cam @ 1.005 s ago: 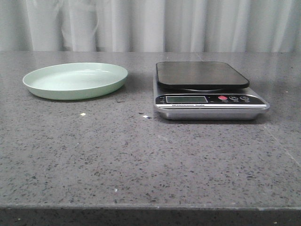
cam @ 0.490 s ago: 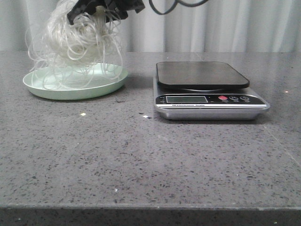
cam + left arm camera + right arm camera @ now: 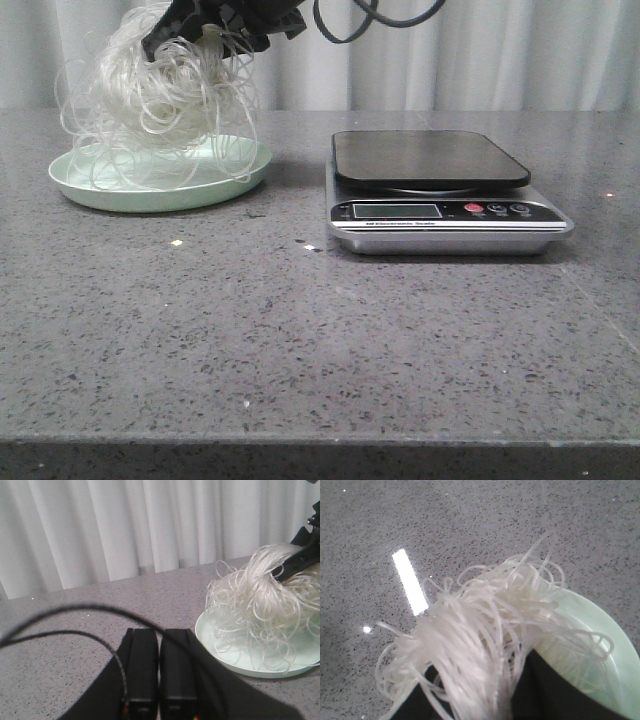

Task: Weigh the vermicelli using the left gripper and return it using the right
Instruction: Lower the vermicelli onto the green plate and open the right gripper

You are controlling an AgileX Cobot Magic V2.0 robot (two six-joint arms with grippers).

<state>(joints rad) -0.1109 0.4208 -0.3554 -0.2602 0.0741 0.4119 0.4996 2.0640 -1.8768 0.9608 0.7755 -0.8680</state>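
Note:
The vermicelli (image 3: 155, 100), a fluffy nest of white glassy strands, hangs over the pale green plate (image 3: 235, 172) with its lower loops touching the plate. My right gripper (image 3: 205, 30) is shut on the top of the vermicelli; in the right wrist view its fingers (image 3: 555, 690) clamp the strands (image 3: 480, 645). The vermicelli (image 3: 260, 605) and plate (image 3: 220, 647) also show in the left wrist view. My left gripper (image 3: 159, 632) is shut and empty, low over the table beside the plate. It is out of the front view.
A silver kitchen scale (image 3: 445, 212) with a bare black platform (image 3: 430, 158) stands right of the plate. White curtains (image 3: 480, 50) hang behind the table. A few small crumbs (image 3: 177, 243) lie on the grey speckled tabletop in front of the plate.
Earlier the plate was empty and no arm showed. The right gripper has come in from above with the vermicelli and lowered it until its loops touch the plate.

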